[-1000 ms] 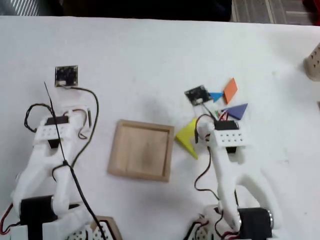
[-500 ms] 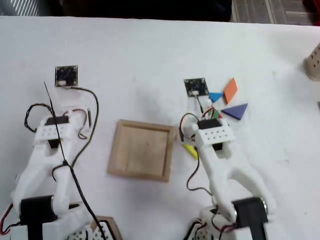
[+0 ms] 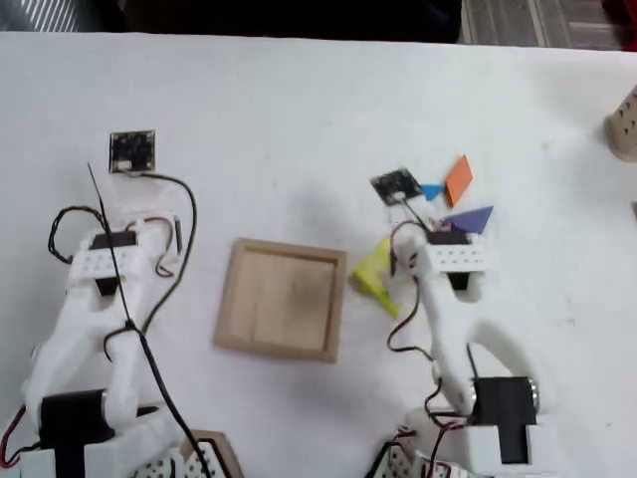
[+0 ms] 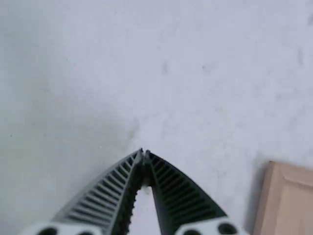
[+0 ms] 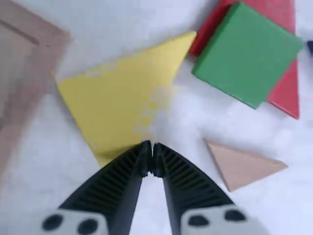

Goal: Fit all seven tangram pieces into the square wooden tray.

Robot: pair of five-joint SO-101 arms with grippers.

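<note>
The square wooden tray (image 3: pixel 281 299) lies with nothing in it between the two arms; its corner also appears as the tray (image 5: pixel 19 83) and the tray (image 4: pixel 286 200). A yellow triangle (image 3: pixel 373 272) lies just right of it. My right gripper (image 5: pixel 150 148) is shut, its tips at the near edge of the yellow triangle (image 5: pixel 120 98). Beyond lie a green square (image 5: pixel 247 54) on top of a red triangle (image 5: pixel 288 95), and a small wood-coloured triangle (image 5: pixel 242 164). My left gripper (image 4: pixel 144 155) is shut over bare table, left of the tray.
A small blue triangle (image 3: pixel 431 190), an orange parallelogram (image 3: pixel 459 179) and a purple triangle (image 3: pixel 470 219) lie behind the right arm (image 3: pixel 453 261). The left arm (image 3: pixel 105 264) stands at the left with loose black cables. A perforated wooden object (image 3: pixel 624 124) sits at the right edge.
The right arm swung left over the yellow triangle, then came back to the right. The yellow triangle lies about where it was. The left arm has not moved.
</note>
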